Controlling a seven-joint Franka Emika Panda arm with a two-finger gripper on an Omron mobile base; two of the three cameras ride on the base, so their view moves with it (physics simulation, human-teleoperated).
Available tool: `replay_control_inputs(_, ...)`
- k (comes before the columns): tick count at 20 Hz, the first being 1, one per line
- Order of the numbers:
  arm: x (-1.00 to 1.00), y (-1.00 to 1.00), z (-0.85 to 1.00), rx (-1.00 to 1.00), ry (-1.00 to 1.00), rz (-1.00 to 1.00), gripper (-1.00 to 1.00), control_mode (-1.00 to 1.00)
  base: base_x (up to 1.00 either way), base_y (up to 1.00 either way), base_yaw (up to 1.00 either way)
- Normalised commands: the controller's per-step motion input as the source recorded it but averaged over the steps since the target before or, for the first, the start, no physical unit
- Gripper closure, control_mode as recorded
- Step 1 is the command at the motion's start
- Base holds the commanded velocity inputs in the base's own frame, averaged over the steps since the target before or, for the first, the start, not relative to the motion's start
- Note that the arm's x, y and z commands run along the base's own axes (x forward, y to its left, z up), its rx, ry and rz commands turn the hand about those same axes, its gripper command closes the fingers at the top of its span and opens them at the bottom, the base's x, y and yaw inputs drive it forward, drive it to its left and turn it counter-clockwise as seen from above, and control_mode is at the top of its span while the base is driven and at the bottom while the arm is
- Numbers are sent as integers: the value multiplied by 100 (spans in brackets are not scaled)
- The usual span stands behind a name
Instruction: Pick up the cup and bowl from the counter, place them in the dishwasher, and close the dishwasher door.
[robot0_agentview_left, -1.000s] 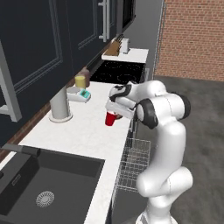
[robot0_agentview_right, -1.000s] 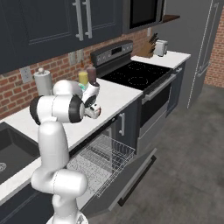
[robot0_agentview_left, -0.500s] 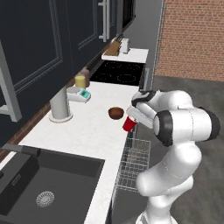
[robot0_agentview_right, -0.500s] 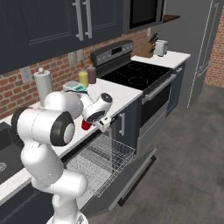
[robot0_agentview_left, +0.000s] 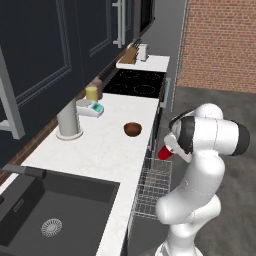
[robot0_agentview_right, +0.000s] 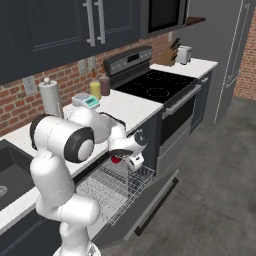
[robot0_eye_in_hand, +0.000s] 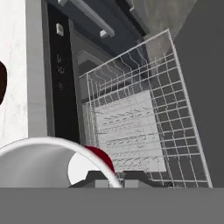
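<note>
Left base view: the cup (robot0_agentview_left: 164, 153) is held clamped in the fingers (robot0_agentview_left: 169, 149) above the pulled-out wire rack (robot0_agentview_left: 152, 192) of the dishwasher, off the edge of the surface (robot0_agentview_left: 100, 150) at about 3 o'clock from the bowl (robot0_agentview_left: 132, 129), which is seen resting alone on the white stone. In the right base view the cup (robot0_agentview_right: 117, 159) is carried just over the rack (robot0_agentview_right: 117, 187), with the dishwasher door (robot0_agentview_right: 145, 207) folded down toward 5 o'clock. In the hand view the cup's white inside (robot0_eye_in_hand: 48, 164) is seen at 7 o'clock, the rack (robot0_eye_in_hand: 140, 118) beyond it.
</note>
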Motion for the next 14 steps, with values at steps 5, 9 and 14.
replay_control_inputs(5,26,-79,-77,14,0,-6,100,-100,0,0,0)
replay_control_inputs(9,9,-44,-70,12,0,-3,100,-100,0,0,0)
replay_control_inputs(14,31,-2,-65,7,0,-2,100,-100,0,0,0)
